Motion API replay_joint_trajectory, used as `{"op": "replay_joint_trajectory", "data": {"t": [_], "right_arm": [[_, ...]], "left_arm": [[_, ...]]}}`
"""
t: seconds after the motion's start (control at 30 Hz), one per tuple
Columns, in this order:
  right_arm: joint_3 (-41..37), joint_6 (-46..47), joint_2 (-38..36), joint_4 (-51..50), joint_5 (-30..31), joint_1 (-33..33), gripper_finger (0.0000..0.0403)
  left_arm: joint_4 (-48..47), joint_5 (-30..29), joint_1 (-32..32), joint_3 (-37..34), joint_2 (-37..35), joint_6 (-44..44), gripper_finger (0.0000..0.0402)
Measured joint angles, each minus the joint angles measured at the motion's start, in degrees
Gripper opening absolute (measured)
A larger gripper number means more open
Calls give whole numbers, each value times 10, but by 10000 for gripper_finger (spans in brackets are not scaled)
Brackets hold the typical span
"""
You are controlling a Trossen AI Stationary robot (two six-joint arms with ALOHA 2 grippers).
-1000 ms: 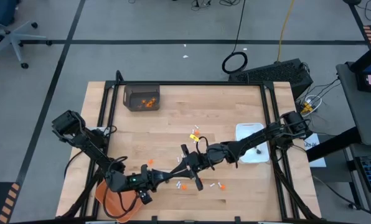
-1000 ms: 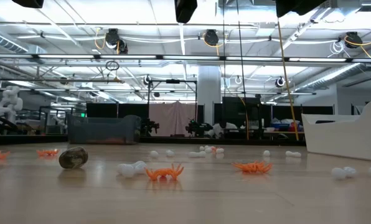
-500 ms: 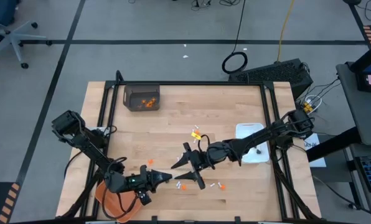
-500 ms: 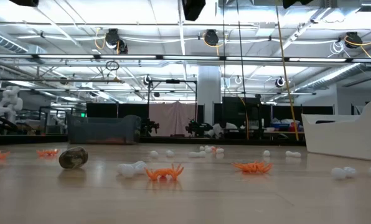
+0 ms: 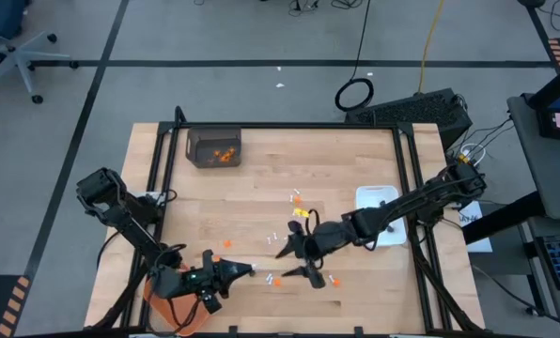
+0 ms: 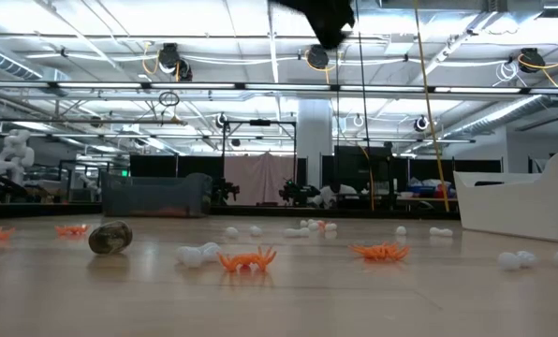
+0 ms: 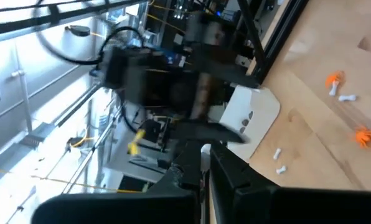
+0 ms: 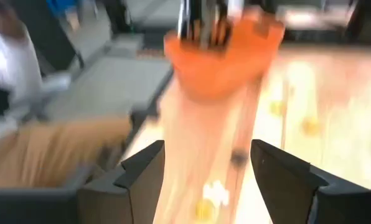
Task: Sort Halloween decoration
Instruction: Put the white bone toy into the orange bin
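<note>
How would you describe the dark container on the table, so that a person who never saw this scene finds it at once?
Start at the wooden table and go to its far left corner, away from both arms. The dark bin stands there alone, with orange pieces inside. It is see-through and grey, unlike the white dish at the right edge.

Orange bits [image 6: 248,259], white sticks [image 6: 197,253] on tabletop [image 6: 279,300].

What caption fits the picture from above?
Two robot arms over a wooden table, right gripper open above scattered orange bits and white sticks.
</note>
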Motion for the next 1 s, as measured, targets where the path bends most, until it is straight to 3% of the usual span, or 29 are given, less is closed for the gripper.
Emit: {"op": "replay_joint_trajectory", "data": {"t": [0.17, 0.43, 0.63, 0.8, 1.0], "right_arm": [[0, 8, 12, -69, 25, 22, 224], [0, 9, 16, -79, 32, 43, 224], [0, 8, 16, -80, 31, 47, 224], [0, 20, 15, -98, 29, 49, 224], [0, 24, 12, -129, 28, 58, 224]], "left_arm": [[-1, -8, -21, 0, -11, -73, 8], [-69, -48, -29, 0, -64, -180, 8], [-110, 85, 2, 0, -105, -238, 8], [-226, 211, 40, 0, -139, -313, 8], [-424, 246, 32, 0, -204, -442, 8]]}}
